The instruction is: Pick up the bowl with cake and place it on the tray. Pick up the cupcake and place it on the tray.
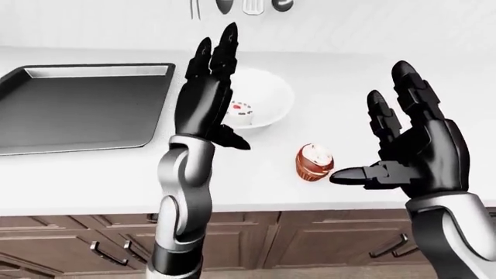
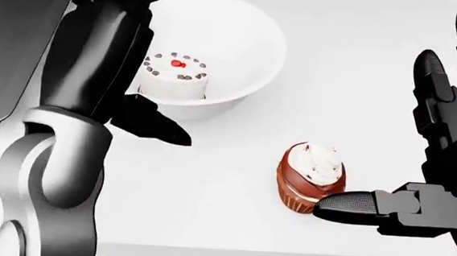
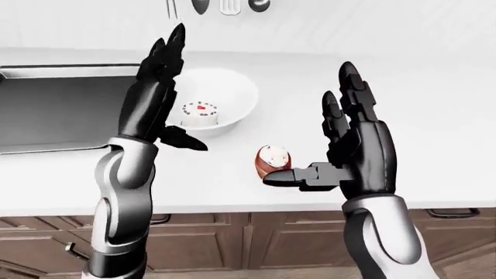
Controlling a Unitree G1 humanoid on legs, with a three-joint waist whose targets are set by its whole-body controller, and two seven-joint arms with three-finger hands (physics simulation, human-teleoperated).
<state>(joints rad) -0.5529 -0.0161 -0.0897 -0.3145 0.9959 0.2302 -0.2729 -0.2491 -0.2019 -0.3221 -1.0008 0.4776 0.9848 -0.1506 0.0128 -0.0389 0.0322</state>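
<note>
- The wide white bowl (image 2: pixel 242 50) with a small white-iced cake (image 2: pixel 173 76) inside sits on the plain white bench (image 2: pixel 206 211), just right of the dark flat metal tray (image 1: pixel 77 107) in the left-eye view; bowl and tray stand near each other but apart.
- The bowl looks rigid, smooth and probably slick, most likely ceramic or hard plastic. I judge the rim the best place to hold it, with one finger inside and the others under the outer wall. It should be kept level, since the cake sits loose in it and could slide.
- The cake, dotted with dark chips and one red spot on top, looks soft; it needs no touching.
- The chocolate-brown cupcake with white swirled frosting (image 2: pixel 310 177) stands upright on the bench, toward the lower right of the bowl in the head view. It seems light and easily crushed. The ridged lower wrapper is the place to grip, gently, well clear of the frosting.
- The left robot hand (image 1: pixel 209 87) is spread wide, fingers pointing up, empty, overlapping the bowl's left edge in the views.
- The right robot hand (image 3: pixel 341 151) is also spread and empty, its thumb tip (image 2: pixel 344 204) just beside the cupcake's base; contact cannot be told.
- No brand, label or readable writing shows anywhere.
</note>
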